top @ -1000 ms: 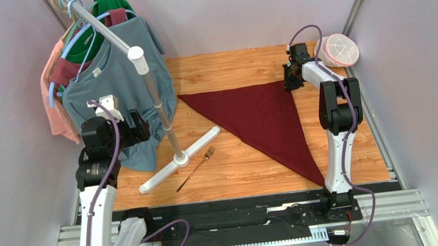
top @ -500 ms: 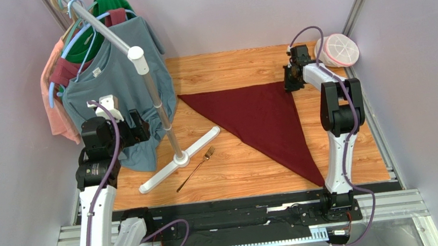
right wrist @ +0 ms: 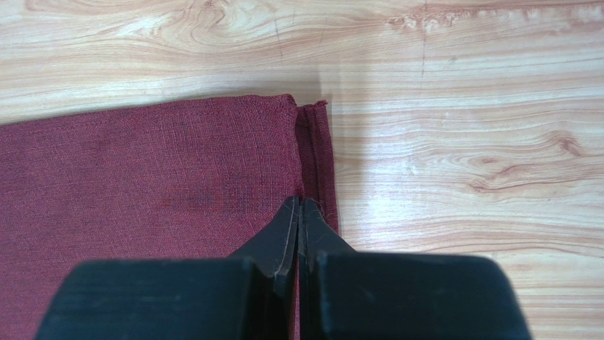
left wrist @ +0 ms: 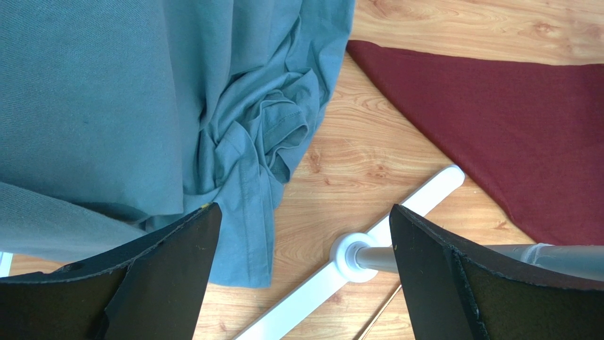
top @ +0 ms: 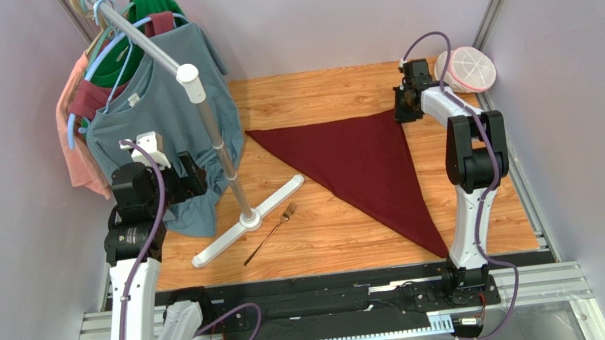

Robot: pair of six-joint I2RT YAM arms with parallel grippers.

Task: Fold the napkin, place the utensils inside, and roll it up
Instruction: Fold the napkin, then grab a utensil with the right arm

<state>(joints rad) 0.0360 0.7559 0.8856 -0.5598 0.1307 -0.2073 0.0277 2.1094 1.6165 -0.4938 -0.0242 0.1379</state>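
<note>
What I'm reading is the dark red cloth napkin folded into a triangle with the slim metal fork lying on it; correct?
No: the slim metal fork lies on the wooden table, apart from the triangular dark red cloth napkin, per the top external view.

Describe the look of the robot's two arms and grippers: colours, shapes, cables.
The left arm and right arm have white links, bulky black joints and a looping lilac cable each. The left gripper and right gripper have matte black, wedge-shaped fingers tapering to thin tips.
</note>
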